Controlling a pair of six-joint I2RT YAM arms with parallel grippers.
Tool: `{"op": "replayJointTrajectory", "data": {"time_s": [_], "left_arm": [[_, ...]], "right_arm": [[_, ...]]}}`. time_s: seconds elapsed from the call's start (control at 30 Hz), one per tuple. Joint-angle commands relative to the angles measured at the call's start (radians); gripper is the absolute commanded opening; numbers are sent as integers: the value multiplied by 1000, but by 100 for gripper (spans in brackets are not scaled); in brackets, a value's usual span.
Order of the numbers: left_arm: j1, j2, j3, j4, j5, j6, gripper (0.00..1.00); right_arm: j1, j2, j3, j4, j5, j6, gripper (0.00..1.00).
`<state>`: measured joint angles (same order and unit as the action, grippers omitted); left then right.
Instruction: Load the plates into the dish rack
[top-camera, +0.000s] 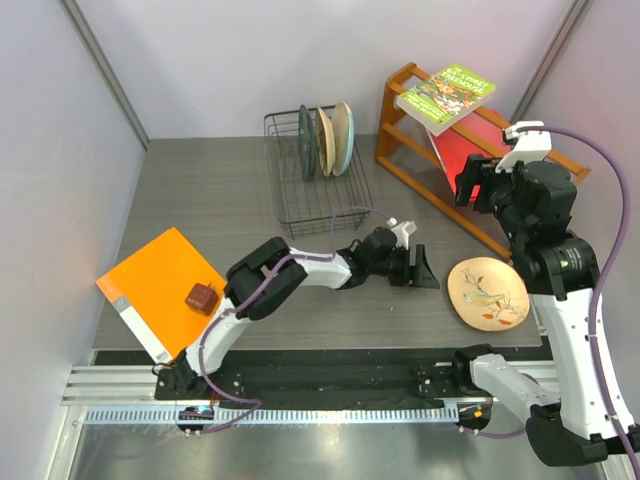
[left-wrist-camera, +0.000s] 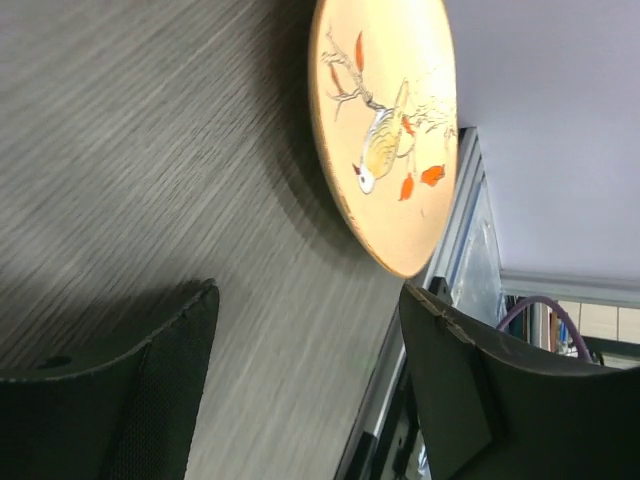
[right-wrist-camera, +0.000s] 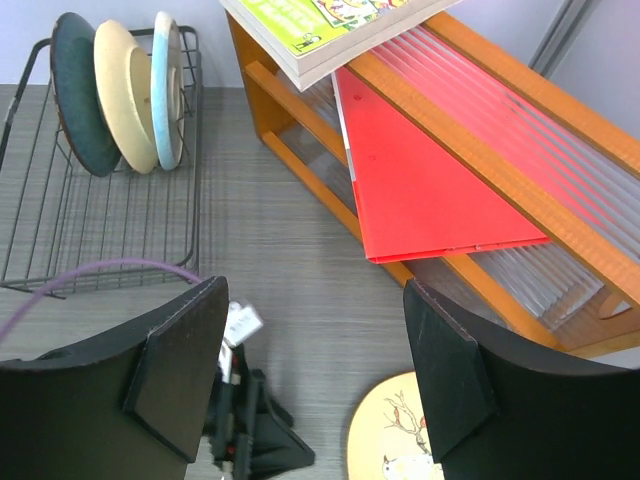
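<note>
The black wire dish rack (top-camera: 322, 203) stands at the back middle. Three plates stand upright in it: a dark blue-grey one (top-camera: 305, 142), a tan one (top-camera: 323, 140) and a cream and light-blue one (top-camera: 343, 137). A tan-orange bird plate (top-camera: 487, 291) lies flat on the table at the right. My left gripper (top-camera: 420, 268) is open and empty, low over the table just left of that plate (left-wrist-camera: 385, 130). My right gripper (top-camera: 472, 180) is open and empty, raised above the shelf's front. Its view shows the rack (right-wrist-camera: 90, 230) and the plate's edge (right-wrist-camera: 395, 445).
An orange wooden shelf (top-camera: 405, 150) at the back right holds a green book (top-camera: 445, 97) and a leaning red folder (top-camera: 455, 150). An orange book (top-camera: 155, 280) with a small brown block (top-camera: 201, 297) lies at the left front. The table's front rail (top-camera: 300, 380) runs close in front of the bird plate.
</note>
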<state>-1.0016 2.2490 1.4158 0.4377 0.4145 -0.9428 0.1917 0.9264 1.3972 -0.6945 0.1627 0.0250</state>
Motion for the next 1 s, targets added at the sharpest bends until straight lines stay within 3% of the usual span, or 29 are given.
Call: {"op": "replayJointTrajectory", "data": {"time_s": [0.0, 0.37, 0.47, 0.5, 0.67, 0.83, 0.97], "left_arm": [[-45, 67, 130, 88, 10, -82, 73], [-65, 233, 281, 52, 1, -152, 66], [-65, 239, 278, 24, -17, -168, 52], [-65, 241, 278, 6, -34, -174, 42], [-71, 250, 307, -8, -71, -179, 24], [-91, 253, 380, -105, -143, -156, 22], [-109, 268, 420, -181, -207, -149, 10]], "right_arm": [[-9, -11, -26, 33, 15, 23, 77], [-23, -49, -127, 47, 18, 30, 77], [-24, -44, -130, 55, 23, 30, 77], [-26, -43, -132, 58, 24, 29, 77], [-24, -34, -147, 67, 31, 29, 76], [-31, -37, -164, 72, 28, 35, 77], [-38, -40, -167, 76, 28, 35, 76]]}}
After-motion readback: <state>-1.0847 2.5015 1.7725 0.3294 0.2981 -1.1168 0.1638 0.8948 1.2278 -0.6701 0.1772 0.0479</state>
